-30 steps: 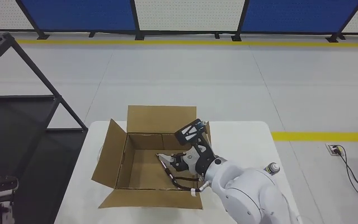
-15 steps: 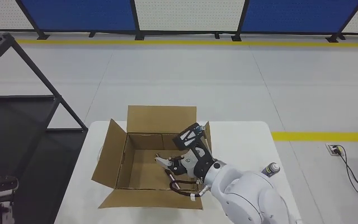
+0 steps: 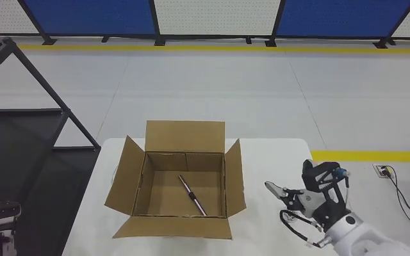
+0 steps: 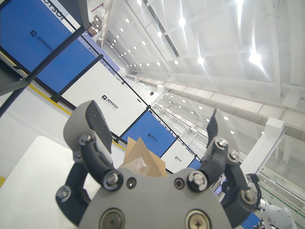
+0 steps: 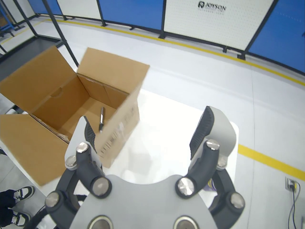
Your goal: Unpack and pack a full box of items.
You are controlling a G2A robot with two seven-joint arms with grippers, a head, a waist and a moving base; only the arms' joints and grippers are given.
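An open cardboard box stands on the white table, all flaps spread. A single dark pen lies slantwise on its floor, and the right wrist view shows that pen inside the box. My right gripper hangs over the table to the right of the box, open and empty; its own view shows the right gripper with jaws wide apart. My left gripper points up toward the ceiling, open, holding nothing.
A black metal rack stands left of the table. In the left wrist view a cardboard flap and crinkled clear plastic show behind the gripper. A small purple and yellow item peeks out beneath the right gripper.
My right arm has come out of the box and swung right over the table's right side. The pen stays on the box floor, now uncovered.
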